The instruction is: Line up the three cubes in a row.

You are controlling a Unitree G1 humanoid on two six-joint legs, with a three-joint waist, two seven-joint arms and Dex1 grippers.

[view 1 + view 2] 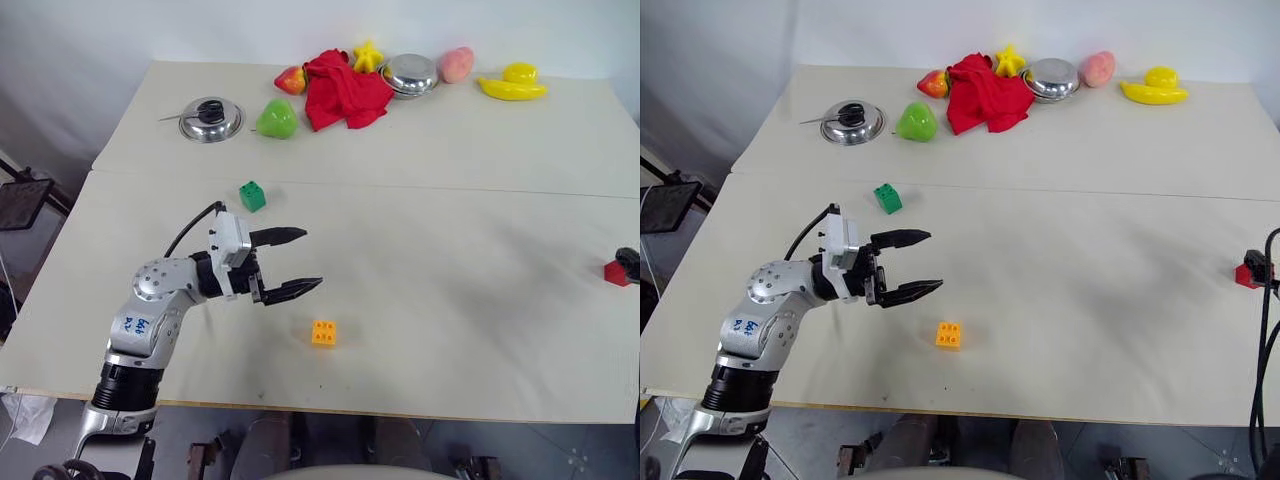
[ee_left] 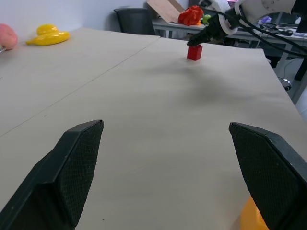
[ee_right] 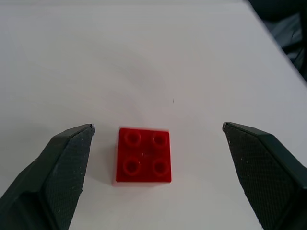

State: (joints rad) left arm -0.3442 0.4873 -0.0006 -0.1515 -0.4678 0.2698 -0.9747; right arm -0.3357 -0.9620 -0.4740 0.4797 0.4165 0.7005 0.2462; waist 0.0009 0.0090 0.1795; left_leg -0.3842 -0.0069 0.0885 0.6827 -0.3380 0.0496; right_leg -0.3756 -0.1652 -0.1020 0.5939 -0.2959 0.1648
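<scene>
The green cube (image 1: 252, 196) sits left of the table's middle. Nearer the front edge lies the orange-yellow cube (image 1: 324, 333). The red cube (image 1: 616, 273) rests at the far right edge. My left gripper (image 1: 312, 259) hovers open and empty between the green and orange-yellow cubes, pointing right across the table. In the right wrist view my right gripper (image 3: 158, 126) hangs open just above the red cube (image 3: 143, 155), one finger on each side, not touching it. The left wrist view shows that gripper (image 2: 196, 42) over the red cube (image 2: 194, 51) far across the table.
Along the back stand a pot lid (image 1: 210, 120), a green pear (image 1: 277, 119), a red cloth (image 1: 345, 90), a steel bowl (image 1: 410, 75), a peach (image 1: 457, 64) and yellow toys (image 1: 512, 85). The table's right edge runs close by the red cube.
</scene>
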